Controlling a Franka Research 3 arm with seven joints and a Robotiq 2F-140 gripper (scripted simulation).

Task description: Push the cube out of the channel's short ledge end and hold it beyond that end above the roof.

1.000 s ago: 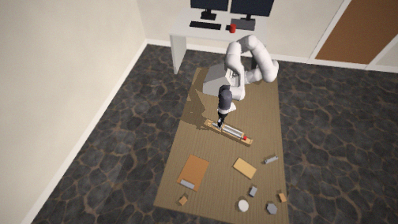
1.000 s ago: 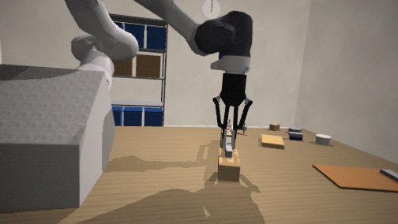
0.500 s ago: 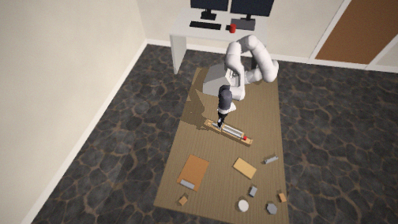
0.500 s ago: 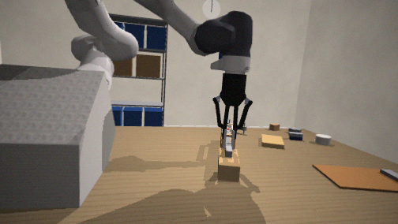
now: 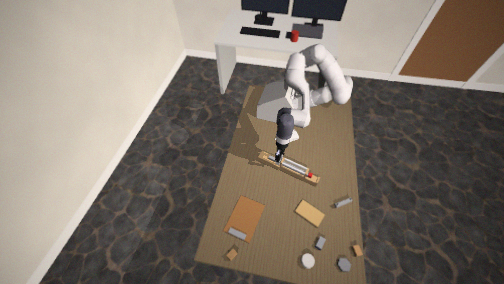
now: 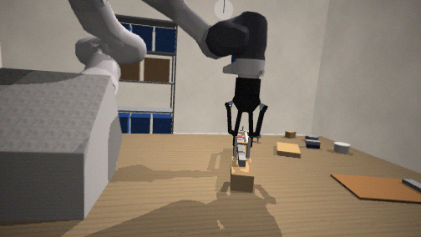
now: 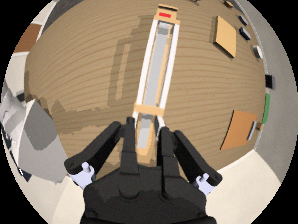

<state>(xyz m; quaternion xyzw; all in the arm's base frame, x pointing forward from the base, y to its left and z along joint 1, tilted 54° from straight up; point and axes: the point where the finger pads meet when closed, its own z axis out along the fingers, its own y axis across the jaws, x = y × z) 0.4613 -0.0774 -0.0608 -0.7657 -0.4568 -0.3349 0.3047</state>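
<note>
Sitting at the far end of the long wooden channel [image 5: 290, 166], the small red cube [image 5: 310, 175] rests by the lip. Over the channel's opposite end hangs the black gripper [image 7: 148, 137], fingers slightly spread, holding nothing.

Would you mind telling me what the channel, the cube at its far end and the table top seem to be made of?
The channel looks like light wood at its base, tan and matte, with a pale grey, possibly metal or plastic roof strip. The cube is plain matte red; its material is unclear. The table top looks like matte brown wood, with fine parallel grain lines.
</note>
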